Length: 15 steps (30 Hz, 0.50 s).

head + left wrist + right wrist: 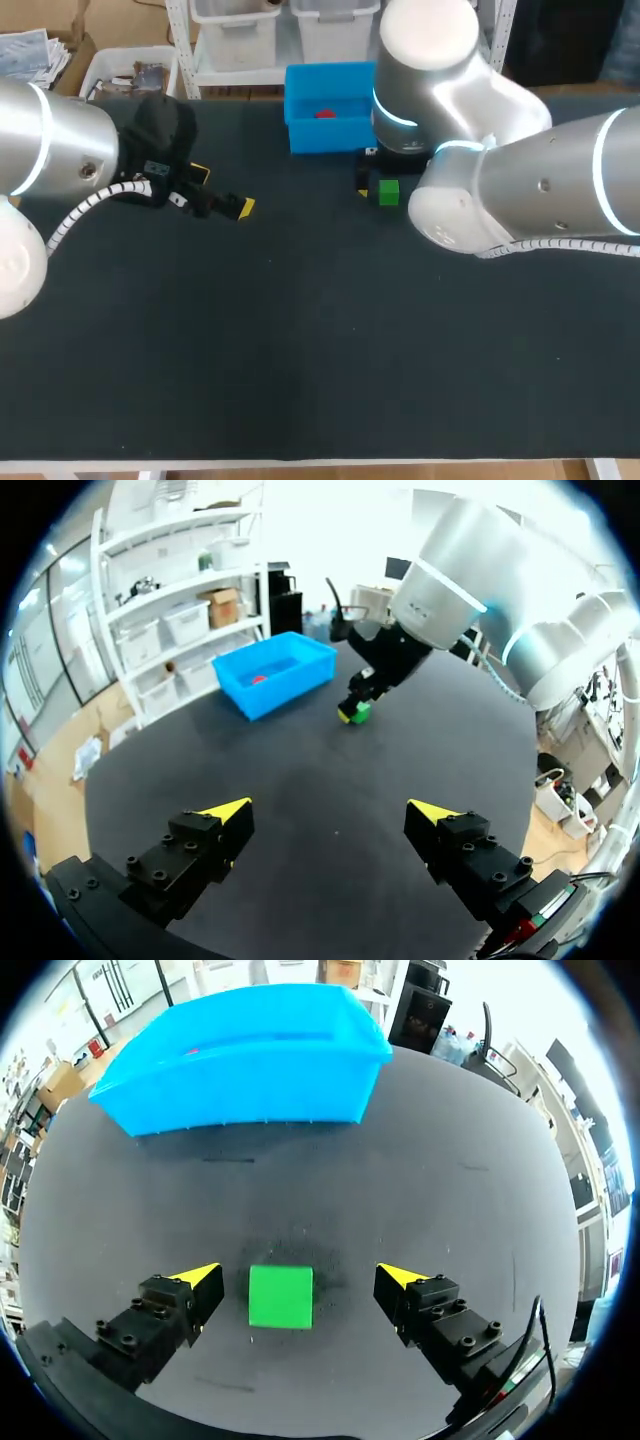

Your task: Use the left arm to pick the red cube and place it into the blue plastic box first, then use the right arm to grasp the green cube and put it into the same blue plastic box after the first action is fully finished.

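Observation:
The red cube (325, 114) lies inside the blue plastic box (300, 135) at the table's far edge; from the left wrist the red cube (259, 679) shows in the blue box (290, 683) too. The green cube (389, 192) rests on the black mat just in front of the box. My right gripper (299, 1282) is open with the green cube (280, 1296) between its fingers, neither finger touching it, and the blue box (250, 1080) lies ahead. My left gripper (222, 190) stands open and empty over the mat at the left; the left gripper (333, 815) faces the green cube (360, 712).
The black mat (300, 340) covers the table from the box down to the front edge. My right arm's large elbow (440, 70) hangs over the box's right end and hides part of the mat beside it.

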Each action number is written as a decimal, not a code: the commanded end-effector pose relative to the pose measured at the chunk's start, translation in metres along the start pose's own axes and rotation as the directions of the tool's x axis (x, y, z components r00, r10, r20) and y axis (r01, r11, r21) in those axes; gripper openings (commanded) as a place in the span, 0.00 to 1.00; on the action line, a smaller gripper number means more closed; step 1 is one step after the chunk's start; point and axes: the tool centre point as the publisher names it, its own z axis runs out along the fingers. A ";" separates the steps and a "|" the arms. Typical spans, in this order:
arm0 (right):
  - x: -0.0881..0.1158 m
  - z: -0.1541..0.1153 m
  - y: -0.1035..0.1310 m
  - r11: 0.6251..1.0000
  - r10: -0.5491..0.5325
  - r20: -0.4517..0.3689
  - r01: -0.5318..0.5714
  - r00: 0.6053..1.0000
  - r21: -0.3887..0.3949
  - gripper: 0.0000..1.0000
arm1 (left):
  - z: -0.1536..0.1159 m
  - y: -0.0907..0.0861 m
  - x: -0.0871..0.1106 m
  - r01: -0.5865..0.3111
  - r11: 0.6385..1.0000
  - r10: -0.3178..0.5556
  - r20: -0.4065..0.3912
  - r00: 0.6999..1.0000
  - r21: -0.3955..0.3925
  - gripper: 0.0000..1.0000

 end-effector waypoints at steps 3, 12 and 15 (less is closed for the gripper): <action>-0.006 0.008 0.002 1.000 -0.015 0.006 0.015 1.000 0.014 1.00 | 0.000 0.002 0.001 -0.002 1.000 0.002 0.005 1.000 0.007 1.00; -0.007 0.011 0.003 0.999 -0.021 -0.006 0.021 1.000 0.026 0.67 | 0.000 0.002 0.001 -0.002 1.000 0.002 0.005 1.000 0.007 1.00; -0.007 0.011 0.003 1.000 -0.012 -0.008 0.012 1.000 0.022 0.00 | 0.000 0.002 0.001 -0.002 1.000 0.002 0.005 1.000 0.007 1.00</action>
